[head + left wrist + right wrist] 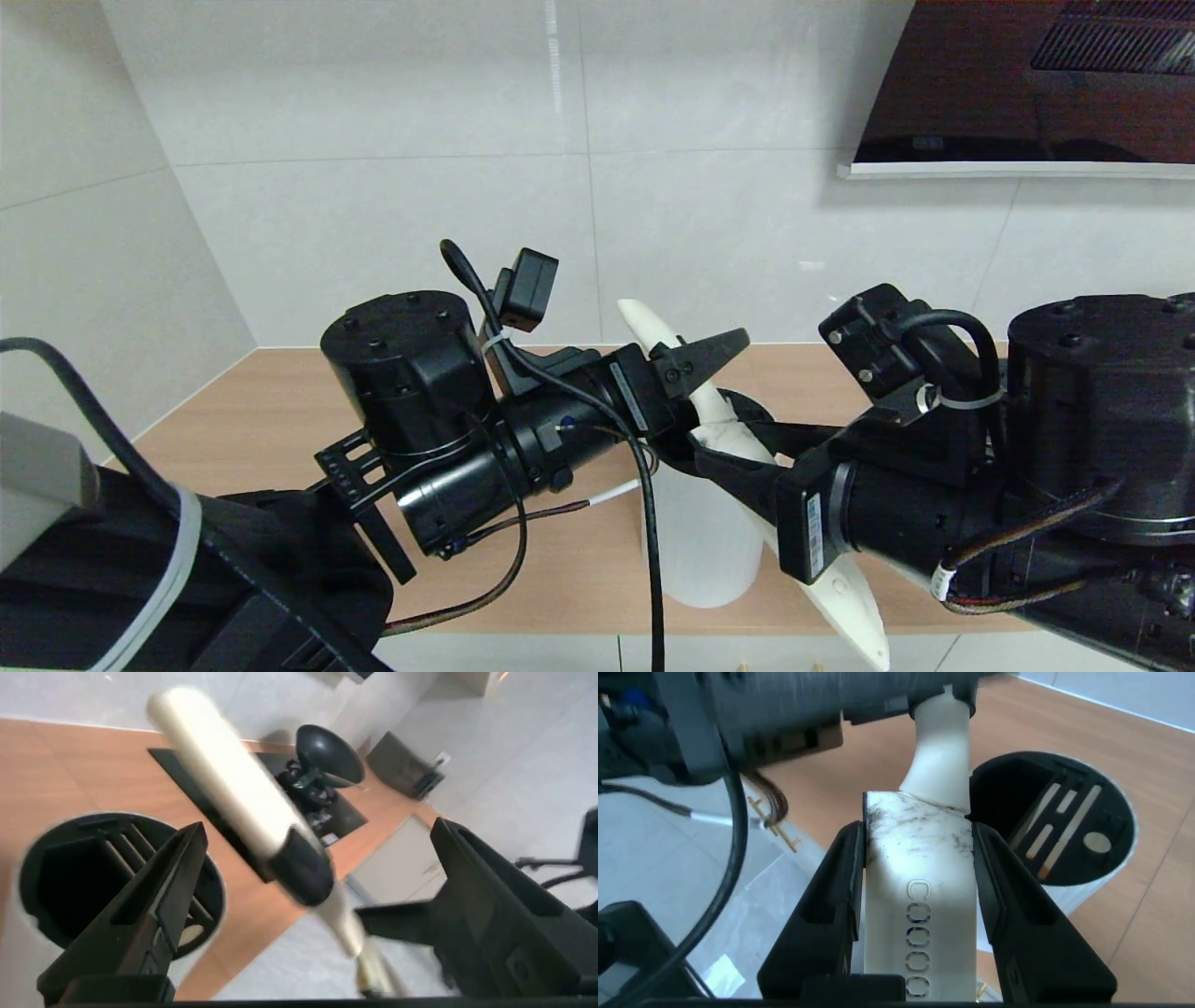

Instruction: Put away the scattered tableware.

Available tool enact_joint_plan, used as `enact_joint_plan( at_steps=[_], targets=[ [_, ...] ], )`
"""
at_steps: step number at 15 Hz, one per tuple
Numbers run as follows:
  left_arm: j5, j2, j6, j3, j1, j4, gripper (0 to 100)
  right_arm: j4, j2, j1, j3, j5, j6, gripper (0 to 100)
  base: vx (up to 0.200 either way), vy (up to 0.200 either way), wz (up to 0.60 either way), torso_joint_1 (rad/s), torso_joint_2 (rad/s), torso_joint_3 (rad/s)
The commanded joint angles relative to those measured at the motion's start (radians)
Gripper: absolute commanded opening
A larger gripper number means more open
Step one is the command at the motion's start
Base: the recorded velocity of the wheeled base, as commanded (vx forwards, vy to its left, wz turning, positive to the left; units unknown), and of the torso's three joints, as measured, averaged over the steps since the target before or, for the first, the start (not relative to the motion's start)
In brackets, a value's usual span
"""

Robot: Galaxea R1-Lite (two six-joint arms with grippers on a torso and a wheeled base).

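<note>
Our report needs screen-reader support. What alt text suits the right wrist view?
The right gripper clamps a white knife; beyond it, a round holder with empty slots stands on a wooden counter.

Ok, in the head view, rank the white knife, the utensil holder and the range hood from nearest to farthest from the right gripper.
1. White knife: clamped in the right gripper, touching it.
2. Utensil holder: standing on the counter, just below the gripper.
3. Range hood: high up at the robot's right, clearly farthest.
</note>
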Motion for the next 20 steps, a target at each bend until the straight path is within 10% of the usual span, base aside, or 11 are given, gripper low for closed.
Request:
enact_joint_plan(
  at_steps=[1,12,13,17,20],
  targets=[
    [-0.002,-0.001,-0.009,-0.007,0.000,0.000,0,-0.011,0.000,0.002,0.003,0.000,0.000,0,0.000,0.000,0.00,0.000,0.00,0.000],
    [-0.001,-0.015,-0.013,-0.008,0.000,0.000,0,-0.028,-0.003,0.001,0.005,-0.002,0.001,0,0.000,0.000,0.00,0.000,0.00,0.000],
    [-0.001,-0.028,-0.013,-0.010,0.000,0.005,0,-0.036,-0.003,0.001,0.005,-0.002,0.001,100,0.000,0.000,0.00,0.000,0.00,0.000],
    [0.021,-0.132,-0.004,-0.057,0.003,0.108,0,-0.065,-0.069,-0.006,0.022,-0.005,0.003,100,0.000,0.000,0.00,0.000,0.00,0.000],
    [0.180,-0.152,0.093,-0.182,0.008,0.276,0,-0.023,-0.153,-0.099,0.015,-0.002,-0.009,100,0.000,0.000,0.00,0.000,0.00,0.000]
  ],
)
